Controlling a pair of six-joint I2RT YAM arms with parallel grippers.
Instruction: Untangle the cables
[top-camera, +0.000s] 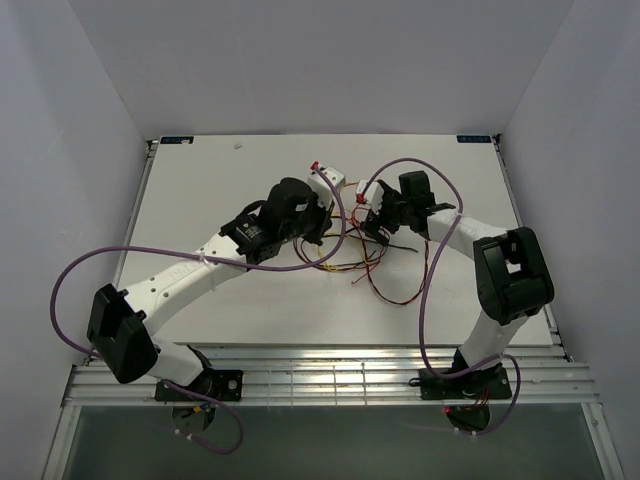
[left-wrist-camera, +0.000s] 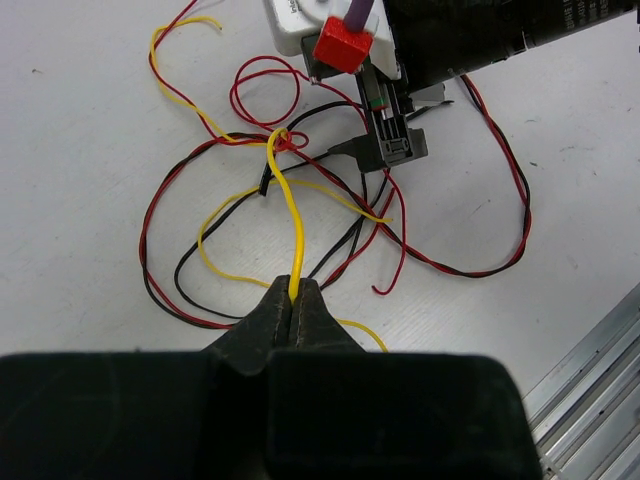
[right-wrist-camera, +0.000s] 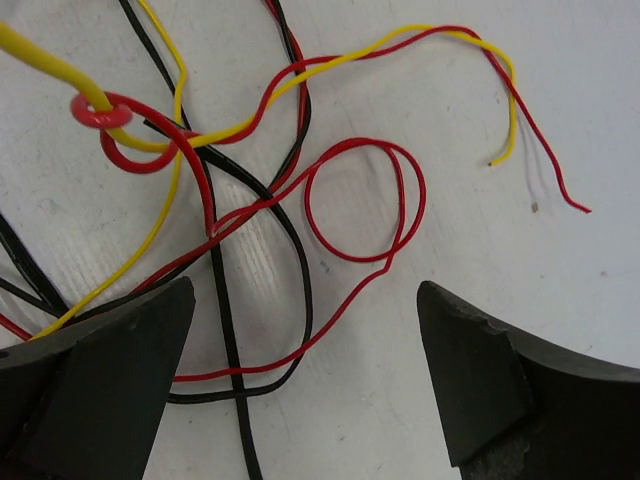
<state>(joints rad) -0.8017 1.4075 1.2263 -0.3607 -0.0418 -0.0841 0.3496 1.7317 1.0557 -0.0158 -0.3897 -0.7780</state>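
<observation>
White tabletop (top-camera: 200, 200): tangled thin yellow, red, black wires (top-camera: 370, 265).
My left gripper (left-wrist-camera: 293, 300) pinches a yellow wire (left-wrist-camera: 297, 230); right gripper (right-wrist-camera: 305, 300) spread wide just above the tangle.

Your top view loses the cables (top-camera: 372, 270) under the left arm (top-camera: 290, 208) and right arm (top-camera: 405, 205), tangle too small for you to read; in your left wrist view, yellow cable (left-wrist-camera: 297, 225) vanishing between the left fingers (left-wrist-camera: 262, 325); in your right wrist view, right fingers (right-wrist-camera: 110, 370) cut off by the bottom edge, cables leaving that view top and left.

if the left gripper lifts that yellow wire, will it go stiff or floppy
Probably floppy: the yellow wire, pinched in the left gripper, is thin and curves freely. It likely drags the others along, since a red wire loops round it.
</observation>
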